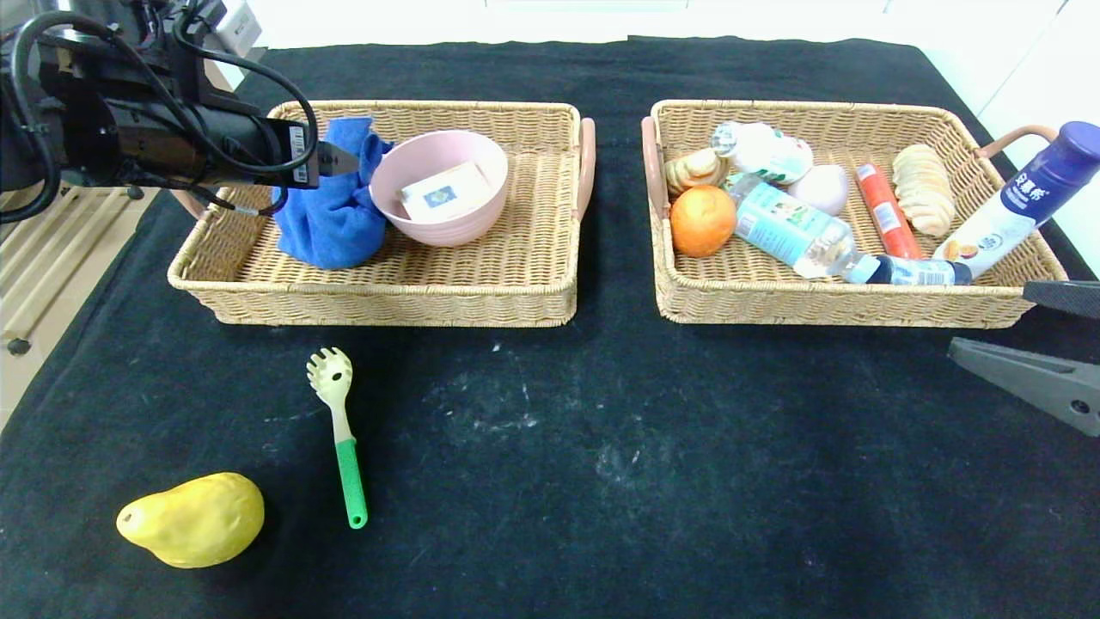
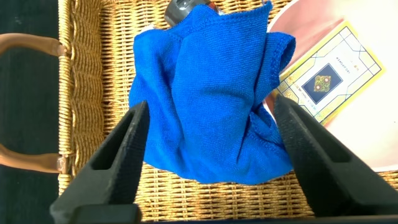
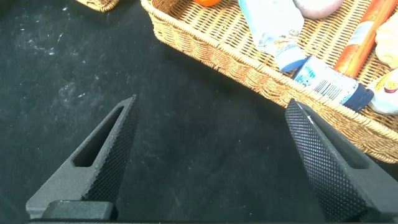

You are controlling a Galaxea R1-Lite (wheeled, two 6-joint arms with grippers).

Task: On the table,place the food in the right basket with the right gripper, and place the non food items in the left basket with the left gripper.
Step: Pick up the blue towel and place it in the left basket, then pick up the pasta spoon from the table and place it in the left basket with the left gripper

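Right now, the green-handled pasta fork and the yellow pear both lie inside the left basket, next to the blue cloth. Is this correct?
Not quite. The pasta fork and the pear lie on the table, in front of the left basket, not inside it. The head view shows this. The blue cloth is indeed in that basket.

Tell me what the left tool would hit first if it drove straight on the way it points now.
The left tool stands open above the left basket, and the blue cloth lies directly between its fingers. Driving on, it would probably meet that cloth first, with the pink bowl just beside it; depth is uncertain.
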